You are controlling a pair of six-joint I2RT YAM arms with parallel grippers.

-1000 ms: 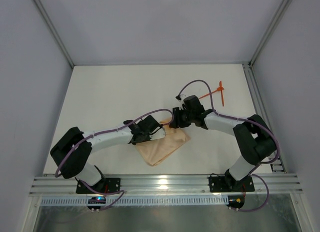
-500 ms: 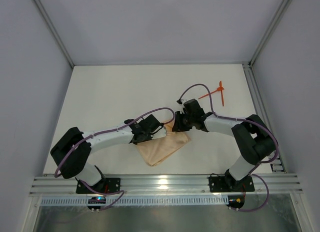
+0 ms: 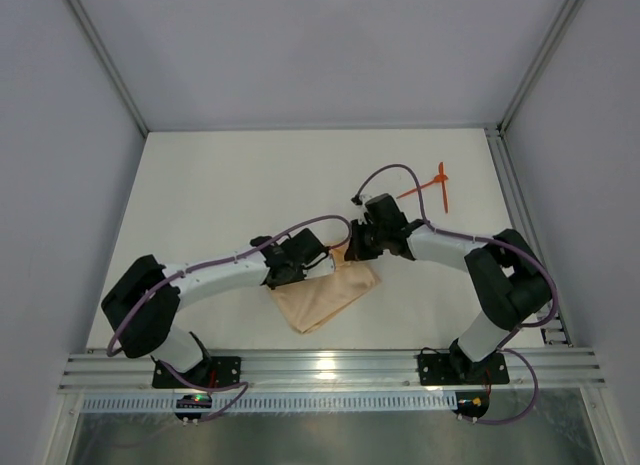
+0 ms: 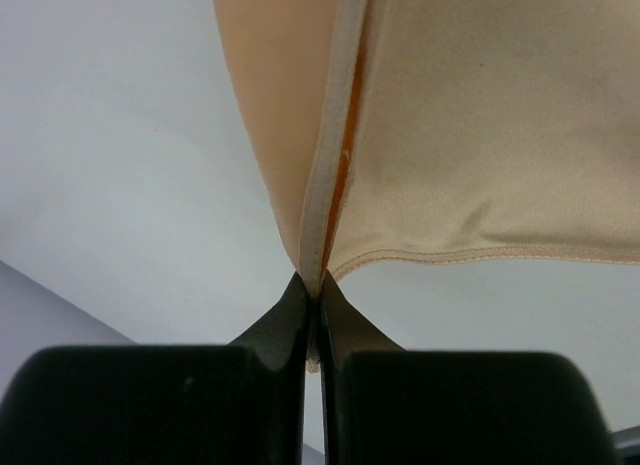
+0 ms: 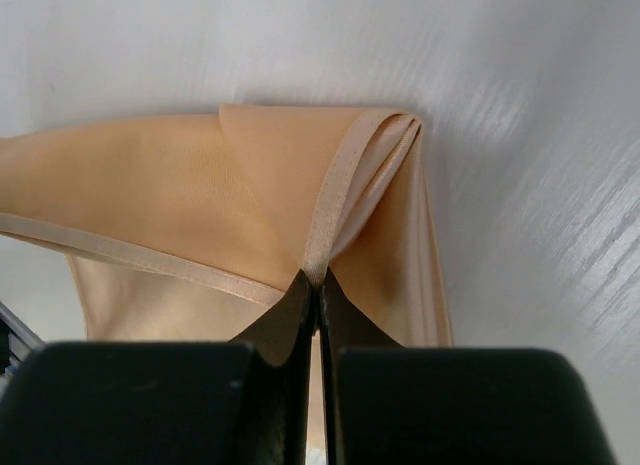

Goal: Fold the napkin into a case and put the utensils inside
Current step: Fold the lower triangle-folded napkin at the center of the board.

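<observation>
We are in the folding step, and no case has been formed yet. The napkin lies on the bench between the two arms, near the front edge. It is already doubled into a rough, slanted oblong, with its far end lifted slightly.

The left hand is clenched on the napkin's stitched edge. Its wrist view shows two layers of cloth rising from the tips. The right hand is also clamped tight, pinching a hemmed fold at the far end of the cloth, where several layers bunch together. The left hand sits at the cloth's left corner, the right hand at that far end.

The utensils lie crossed on the bench, well apart from the napkin, toward the far right. They are untouched.

As we judge it, the next move is the left hand's. It should release its edge and move to the cloth's near end, while the right hand stays at the far end. It should do so without dragging the lower layers out of line.
</observation>
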